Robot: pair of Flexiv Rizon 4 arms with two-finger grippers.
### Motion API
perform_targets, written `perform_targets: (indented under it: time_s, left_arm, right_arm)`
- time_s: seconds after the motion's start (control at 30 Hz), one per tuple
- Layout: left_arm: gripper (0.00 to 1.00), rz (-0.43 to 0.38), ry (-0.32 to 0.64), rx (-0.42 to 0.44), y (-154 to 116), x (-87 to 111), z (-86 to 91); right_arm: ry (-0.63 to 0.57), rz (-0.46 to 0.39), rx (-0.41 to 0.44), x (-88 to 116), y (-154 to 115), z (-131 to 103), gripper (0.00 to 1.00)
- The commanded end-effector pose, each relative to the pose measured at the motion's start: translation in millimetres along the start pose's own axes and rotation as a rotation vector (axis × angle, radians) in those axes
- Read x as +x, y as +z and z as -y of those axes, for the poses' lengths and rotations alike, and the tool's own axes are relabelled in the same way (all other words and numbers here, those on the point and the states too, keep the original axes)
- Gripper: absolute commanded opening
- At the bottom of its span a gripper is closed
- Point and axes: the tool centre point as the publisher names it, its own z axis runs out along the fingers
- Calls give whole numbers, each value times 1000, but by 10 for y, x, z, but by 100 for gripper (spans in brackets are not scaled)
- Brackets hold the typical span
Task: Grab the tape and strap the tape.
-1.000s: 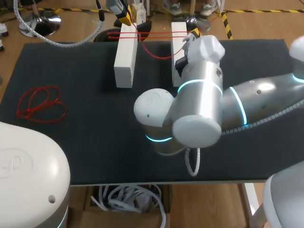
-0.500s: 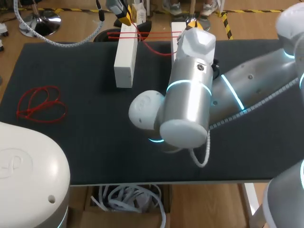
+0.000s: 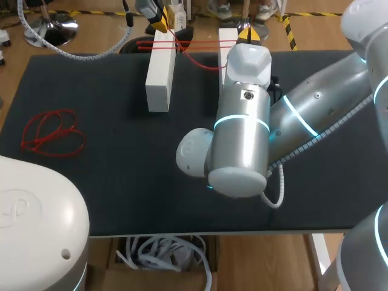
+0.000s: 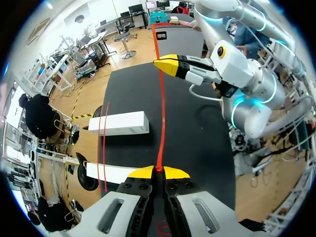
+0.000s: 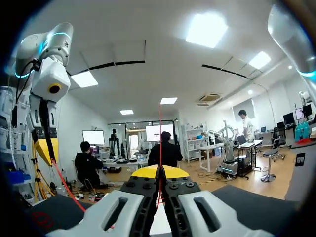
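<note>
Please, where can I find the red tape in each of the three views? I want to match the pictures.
Head view: the red tape spans the two white blocks at the table's far side.
Left wrist view: it runs from the left gripper ahead to the right gripper.
Right wrist view: a thin line rising from the right gripper's shut jaws.
Shared landmark: the left gripper's yellow tips, visible in all three.

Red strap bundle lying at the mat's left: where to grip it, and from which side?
The red strap bundle lies flat on the black mat, so a side approach would find nothing to pinch. Probably best to come from straight above, with the end effector closing across the middle, where the loops cross and the strands bunch.
</note>
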Motion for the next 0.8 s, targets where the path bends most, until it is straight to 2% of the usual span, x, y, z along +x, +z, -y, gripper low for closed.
perform_targets:
  time_s: [0.03, 0.07, 0.13, 0.17, 0.2, 0.27, 0.47, 0.53, 0.63, 0.8]
  left_arm:
    - [0, -1, -1, -4, -9, -1, 5]
    - [0, -1, -1, -4, -9, -1, 5]
    - [0, -1, -1, -4, -9, -1, 5]
    - [0, -1, -1, -4, -9, -1, 5]
    - [0, -1, -1, -4, -9, -1, 5]
    - [0, -1, -1, -4, -9, -1, 5]
    - [0, -1, -1, -4, -9, -1, 5]
    - [0, -1, -1, -4, -9, -1, 5]
    - [0, -1, -1, -4, -9, -1, 5]
    - [0, -1, -1, -4, -9, -1, 5]
  right_arm:
    - [-65, 66, 132, 77, 39, -128, 0]
    - [-72, 83, 171, 83, 52, -129, 0]
    - [-162, 113, 211, 80, 61, -153, 0]
    - [-161, 124, 238, 78, 67, -179, 0]
    - [-214, 132, 239, 72, 71, -204, 0]
    - [-237, 142, 292, 59, 100, -241, 0]
    - [-312, 125, 339, -3, 218, -257, 0]
    - [-351, 56, 367, 9, 259, -225, 0]
    - [-431, -20, 347, 34, 307, -212, 0]
    - [-564, -143, 232, 67, 422, -202, 0]
